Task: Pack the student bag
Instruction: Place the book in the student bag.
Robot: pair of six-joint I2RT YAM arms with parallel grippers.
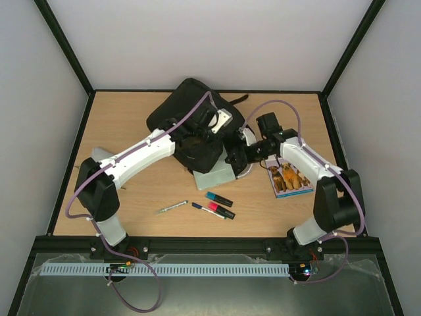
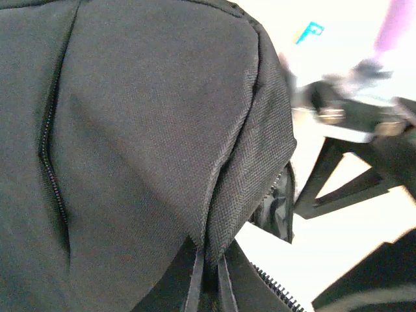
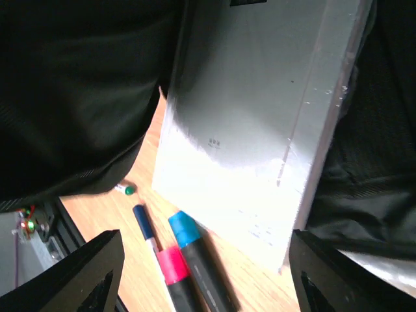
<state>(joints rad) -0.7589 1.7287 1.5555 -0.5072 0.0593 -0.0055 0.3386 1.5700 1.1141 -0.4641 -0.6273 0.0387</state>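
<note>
One: Where is the student bag [image 1: 187, 118], and what are both arms doing at it?

Two: The black bag lies slumped at the middle of the wooden counter [image 1: 131, 118], toward its far side. The left arm [image 1: 141, 155] reaches in from one side and the left fingers [image 1: 199, 136] rest on the bag's top. The right arm [image 1: 306, 161] comes in from the other side.

One: Are the left fingers holding anything?

Two: That cannot be told. The left wrist view is filled with black weave, gathered into a fold low in the frame beside a zip. A pinch on the fabric seems likely, probably to lift the mouth open.

One: And the right fingers [image 3: 104, 273]?

Two: They stand well apart and hold nothing, hovering over a pale grey book [image 3: 253, 117]. One end of that book lies among the black fabric and the other juts onto bare wood. It looks half loaded, so the spread fingers are probably poised to nudge it in.

One: What waits outside?

Two: Just beside the book's free end lie a blue-capped marker [image 1: 218, 199] and a pink-capped marker [image 1: 222, 211], with two pens [image 1: 172, 208] near them. An animal picture book [image 1: 289, 179] lies under the right arm. The packing looks early.
</note>
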